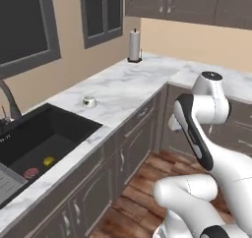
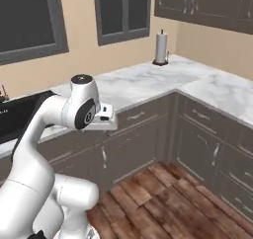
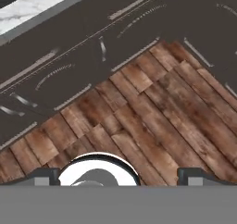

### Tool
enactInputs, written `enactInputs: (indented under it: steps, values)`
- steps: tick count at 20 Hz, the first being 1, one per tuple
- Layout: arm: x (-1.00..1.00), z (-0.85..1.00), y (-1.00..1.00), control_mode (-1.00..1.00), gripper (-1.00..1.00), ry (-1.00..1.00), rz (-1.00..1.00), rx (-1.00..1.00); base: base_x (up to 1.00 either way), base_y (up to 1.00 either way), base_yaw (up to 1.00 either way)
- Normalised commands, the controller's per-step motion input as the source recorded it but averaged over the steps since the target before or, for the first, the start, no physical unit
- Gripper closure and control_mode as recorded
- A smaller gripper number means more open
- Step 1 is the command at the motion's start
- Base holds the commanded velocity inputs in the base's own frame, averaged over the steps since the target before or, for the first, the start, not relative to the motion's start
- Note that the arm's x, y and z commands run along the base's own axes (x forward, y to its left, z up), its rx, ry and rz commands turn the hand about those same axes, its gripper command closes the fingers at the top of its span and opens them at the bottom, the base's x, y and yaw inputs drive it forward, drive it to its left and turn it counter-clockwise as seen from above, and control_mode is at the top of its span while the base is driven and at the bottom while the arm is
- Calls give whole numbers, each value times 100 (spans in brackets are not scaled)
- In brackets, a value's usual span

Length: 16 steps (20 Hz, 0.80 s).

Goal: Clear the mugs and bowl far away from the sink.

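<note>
While jaws gape — gripper [image 3: 118,174] over floor | mug [image 1: 89,102] well apart on counter [image 1: 128,87]

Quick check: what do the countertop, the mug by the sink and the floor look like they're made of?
Countertop: looks like polished white marble, going by the grey veining; could be a laminate print.
Mug: glossy white, likely glazed ceramic; too small to be sure.
Floor: reddish-brown wood planks with staggered joints and visible grain, matte to satin.
Sink: matte black basin; material unclear.

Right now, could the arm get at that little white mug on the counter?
Probably yes: the mug stands alone on open counter beside the sink, nothing around it. The open end effector points at the floor, so it must swing over.
</note>
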Motion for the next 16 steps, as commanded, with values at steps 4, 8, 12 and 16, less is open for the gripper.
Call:
enactInputs:
  steps: [4,8,12,16]
  values:
    - [0,0,0,100,-100,0,0,0,67,-32,63]
    - [0,0,0,100,-100,0,0,0,49,-39,63]
    - [0,0,0,100,-100,0,0,0,45,-55,56]
    - [0,0,0,100,-100,0,0,0,48,-77,46]
